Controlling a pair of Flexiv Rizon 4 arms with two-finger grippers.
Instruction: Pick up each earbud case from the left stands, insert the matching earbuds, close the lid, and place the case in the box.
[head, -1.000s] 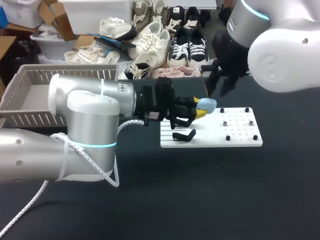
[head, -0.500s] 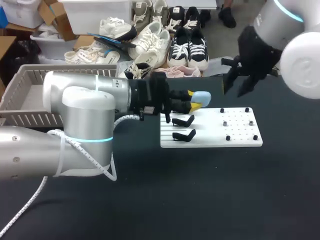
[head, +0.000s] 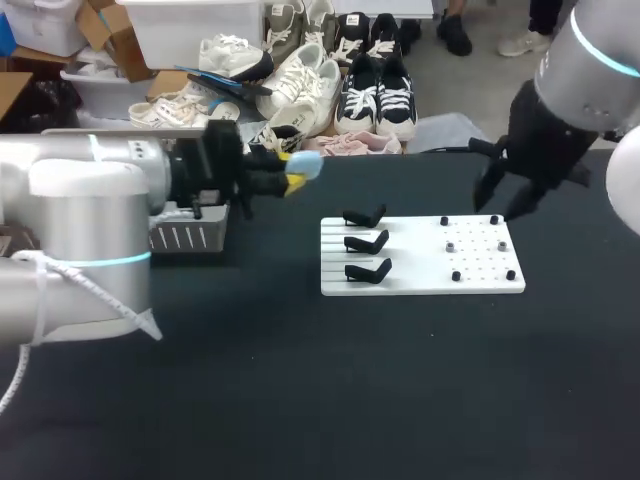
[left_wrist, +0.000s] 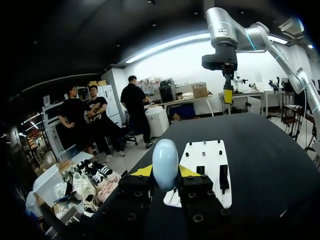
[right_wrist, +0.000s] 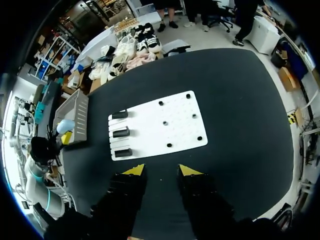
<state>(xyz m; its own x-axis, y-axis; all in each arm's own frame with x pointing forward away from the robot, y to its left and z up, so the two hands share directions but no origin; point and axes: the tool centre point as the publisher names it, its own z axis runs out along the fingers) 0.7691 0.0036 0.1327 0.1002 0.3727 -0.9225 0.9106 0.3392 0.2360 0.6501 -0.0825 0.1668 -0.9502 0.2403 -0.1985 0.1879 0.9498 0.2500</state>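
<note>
A pale blue earbud case (head: 306, 167) with its lid down is gripped between the yellow tips of my left gripper (head: 297, 174), in the air to the left of the white board (head: 420, 282). The left wrist view shows the case (left_wrist: 165, 163) upright between the fingers of that gripper (left_wrist: 165, 173). The three black stands (head: 366, 243) on the board's left side are bare. My right gripper (head: 506, 200) hangs over the board's far right corner. Its own view shows the right gripper (right_wrist: 159, 171) open, high above the board (right_wrist: 157, 125), holding nothing.
A grey slatted basket (head: 186, 238) sits at the table's left, mostly hidden behind my left arm; the right wrist view shows the basket (right_wrist: 77, 117) beside the board. Several small pegs (head: 451, 246) dot the board's right half.
My left gripper has carried the case from above the stands leftward, off the board and toward the basket. My right arm has swung to the right, away from the stands.
</note>
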